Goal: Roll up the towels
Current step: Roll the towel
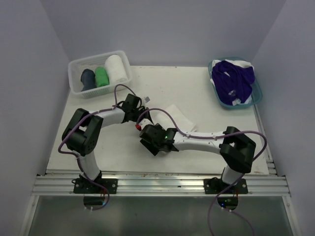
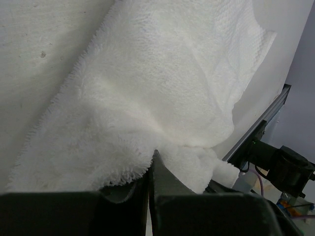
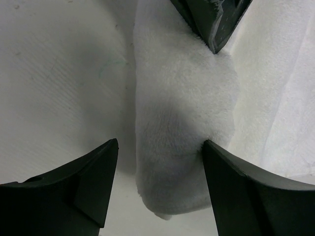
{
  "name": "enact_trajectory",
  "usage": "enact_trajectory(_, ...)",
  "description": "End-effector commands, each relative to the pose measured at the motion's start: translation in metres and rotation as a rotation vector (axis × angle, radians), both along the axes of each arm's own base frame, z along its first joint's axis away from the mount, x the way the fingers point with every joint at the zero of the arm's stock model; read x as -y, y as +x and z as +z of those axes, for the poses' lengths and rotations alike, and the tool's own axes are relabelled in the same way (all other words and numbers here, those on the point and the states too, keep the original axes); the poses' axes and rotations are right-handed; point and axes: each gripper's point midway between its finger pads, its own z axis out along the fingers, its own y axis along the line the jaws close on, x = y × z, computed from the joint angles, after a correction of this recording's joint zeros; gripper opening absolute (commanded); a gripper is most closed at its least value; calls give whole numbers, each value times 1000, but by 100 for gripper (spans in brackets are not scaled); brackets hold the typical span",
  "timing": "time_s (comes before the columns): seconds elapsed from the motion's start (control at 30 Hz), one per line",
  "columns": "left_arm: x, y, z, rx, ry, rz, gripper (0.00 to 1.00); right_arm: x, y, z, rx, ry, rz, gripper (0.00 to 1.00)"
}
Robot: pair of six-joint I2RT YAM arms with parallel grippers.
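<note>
While L hand [image 2: 151, 162] pinches white towel [image 2: 162, 88] edge, R hand [image 3: 160, 143] open, straddling its rolled end.

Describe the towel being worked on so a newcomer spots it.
On the white table, look at the centre, where the left gripper and right gripper meet. The white towel lies there partly rolled; the other towels sit in the basket or tub.
</note>
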Motion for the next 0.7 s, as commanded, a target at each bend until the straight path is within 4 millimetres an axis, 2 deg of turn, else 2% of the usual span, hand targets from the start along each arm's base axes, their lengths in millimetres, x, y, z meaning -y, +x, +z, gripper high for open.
enact_trajectory(0.0, -44, -30, -58, -112, 257, 3, 6, 11, 17, -10, 85, -46, -53, 73)
enact_trajectory(0.13, -44, -31, -55, -110, 259, 2, 6, 23, 19, -35, 99, -97, -106, 73)
enact_trajectory(0.23, -44, -30, -50, -99, 254, 3, 7, 32, 15, -52, 85, -114, -148, 70)
enact_trajectory(0.27, -44, -29, -48, -97, 252, 5, 7, 36, 13, -59, 79, -128, -153, 58)
enact_trajectory(0.33, -44, -28, -41, -82, 246, 7, 8, 37, 12, -64, 71, -112, -170, 42)
enact_trajectory(0.37, -45, -27, -38, -78, 242, 13, 9, 37, 9, -66, 58, -105, -168, 24)
enact_trajectory(0.47, -48, -22, -21, -51, 223, 27, 13, 36, 7, -66, 20, -49, -186, 5)
enact_trajectory(0.53, -48, -19, -4, -22, 196, 31, 17, 31, 8, -59, -4, 25, -191, 0)
enact_trajectory(0.57, -51, -16, 2, -12, 189, 43, 21, 36, 9, -61, -33, 45, -205, 0)
enact_trajectory(0.6, -53, -15, 7, -8, 183, 47, 28, 26, 6, -55, -67, 119, -188, 0)
enact_trajectory(0.67, -57, -8, 26, 30, 154, 63, 37, 31, 6, -57, -116, 158, -199, 0)
